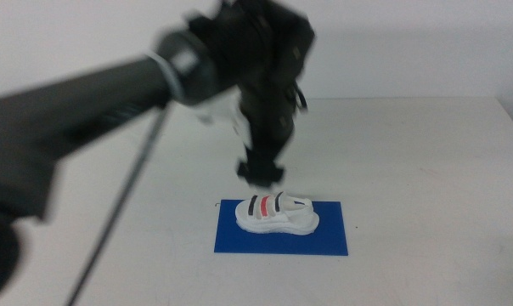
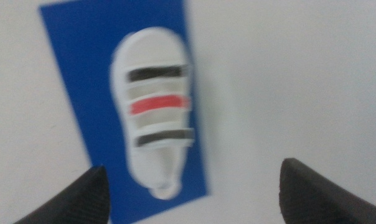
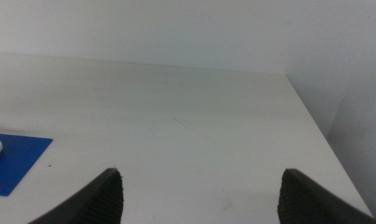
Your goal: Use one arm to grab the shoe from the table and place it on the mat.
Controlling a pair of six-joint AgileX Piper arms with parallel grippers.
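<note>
The white shoe [image 1: 275,214] with black and red striped straps lies flat on the blue mat [image 1: 324,241] near the table's front centre. My left arm reaches in from the left, and its gripper [image 1: 261,172] hangs open above the shoe's straps, touching nothing. From the left wrist the shoe [image 2: 154,106] and the mat [image 2: 76,68] show below, with the left gripper [image 2: 191,196] wide open and empty. The right gripper [image 3: 200,199] is open too, waiting off to the right, with one corner of the mat [image 3: 14,163] in its sight.
The white table [image 1: 426,161] stretches wide around the mat. Its right edge [image 3: 319,134] and a pale wall behind show in the right wrist view. A black cable [image 1: 121,212] hangs from the left arm.
</note>
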